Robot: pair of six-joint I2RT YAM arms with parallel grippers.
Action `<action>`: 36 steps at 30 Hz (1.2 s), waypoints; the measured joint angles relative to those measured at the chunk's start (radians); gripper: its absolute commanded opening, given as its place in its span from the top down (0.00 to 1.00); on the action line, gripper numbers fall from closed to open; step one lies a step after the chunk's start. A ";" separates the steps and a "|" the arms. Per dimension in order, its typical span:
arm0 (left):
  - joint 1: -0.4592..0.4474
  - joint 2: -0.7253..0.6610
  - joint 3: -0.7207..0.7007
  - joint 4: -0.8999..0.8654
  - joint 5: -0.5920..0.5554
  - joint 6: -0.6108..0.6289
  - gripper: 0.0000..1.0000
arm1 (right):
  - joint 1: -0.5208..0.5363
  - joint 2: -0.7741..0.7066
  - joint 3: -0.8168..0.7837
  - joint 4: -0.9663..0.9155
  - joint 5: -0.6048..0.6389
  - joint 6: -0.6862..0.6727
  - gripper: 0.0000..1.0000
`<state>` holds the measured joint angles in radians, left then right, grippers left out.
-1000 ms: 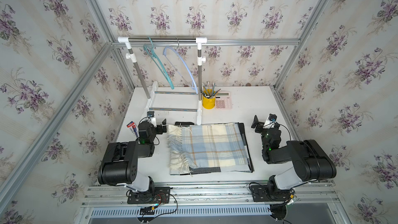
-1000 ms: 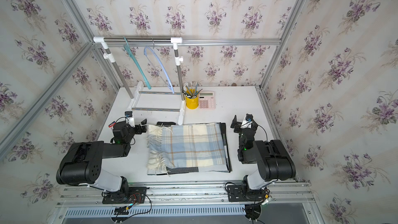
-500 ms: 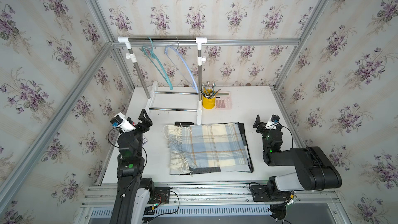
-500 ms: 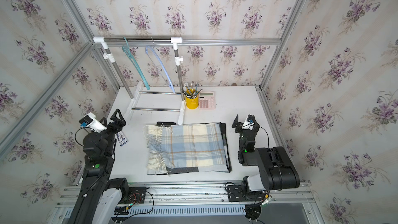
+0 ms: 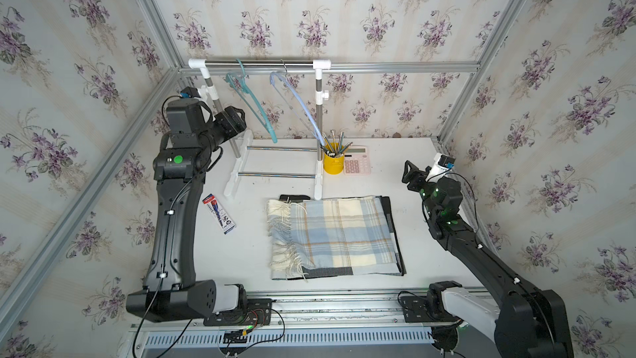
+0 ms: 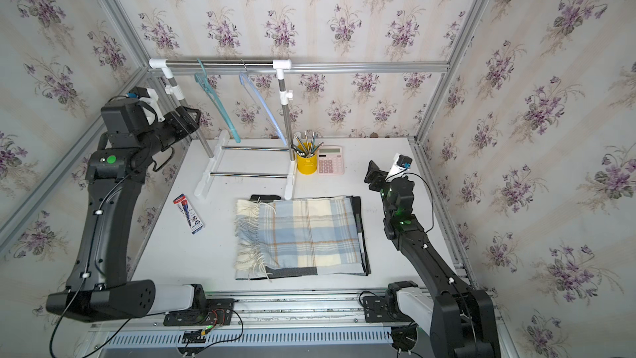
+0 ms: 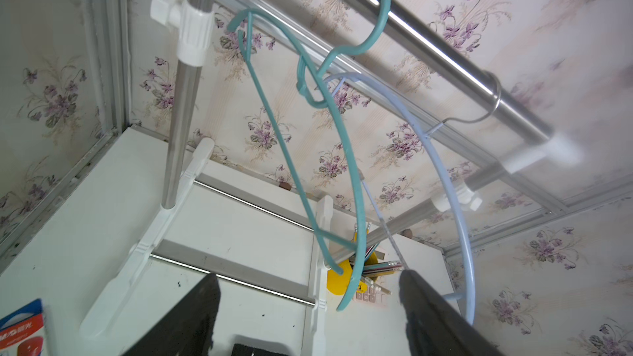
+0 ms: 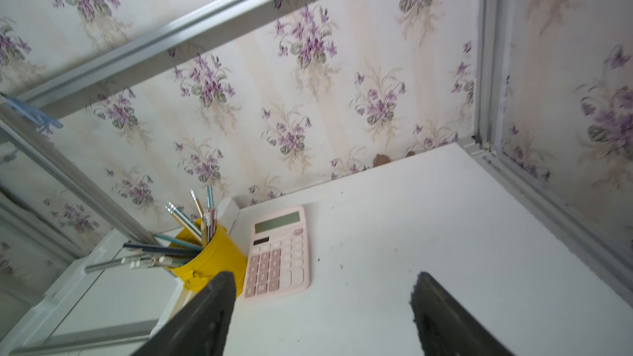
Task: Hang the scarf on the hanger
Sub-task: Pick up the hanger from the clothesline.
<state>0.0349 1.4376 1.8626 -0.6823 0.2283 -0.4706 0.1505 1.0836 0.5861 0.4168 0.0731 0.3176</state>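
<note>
left of the scarf (image 5: pixel 335 235) our left gripper (image 7: pixel 308 277) hangs high, jaws apart; right of it, our right gripper (image 8: pixel 325 277) gapes too

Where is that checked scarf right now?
In both top views the scarf lies folded flat on a dark mat in the middle of the white table, just in front of the clothes rack.
</note>
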 measured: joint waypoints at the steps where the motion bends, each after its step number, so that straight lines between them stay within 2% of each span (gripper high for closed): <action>1: -0.011 0.043 0.058 -0.025 0.002 0.006 0.17 | 0.000 0.010 0.016 -0.040 -0.018 0.006 0.18; 7: -0.101 0.305 0.410 -0.169 -0.033 0.066 0.19 | 0.001 0.052 0.074 -0.207 -0.076 0.027 0.18; 13: -0.146 0.512 0.642 -0.252 -0.072 0.119 0.40 | 0.001 0.049 0.078 -0.265 -0.113 0.031 0.19; 19: -0.156 0.580 0.674 -0.299 -0.129 0.148 0.61 | 0.001 0.005 0.061 -0.271 -0.114 0.035 0.19; 25: -0.166 0.577 0.676 -0.346 -0.187 0.181 0.90 | 0.001 0.006 0.055 -0.271 -0.122 0.043 0.19; 29: -0.165 0.541 0.676 -0.354 -0.211 0.211 1.00 | 0.001 0.011 0.049 -0.271 -0.135 0.048 0.19; 36: -0.165 0.471 0.655 -0.360 -0.075 0.259 1.00 | 0.001 0.015 0.037 -0.266 -0.152 0.057 0.19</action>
<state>-0.1299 1.9087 2.5179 -1.0428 0.1535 -0.2119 0.1513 1.0985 0.6231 0.1509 -0.0788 0.3748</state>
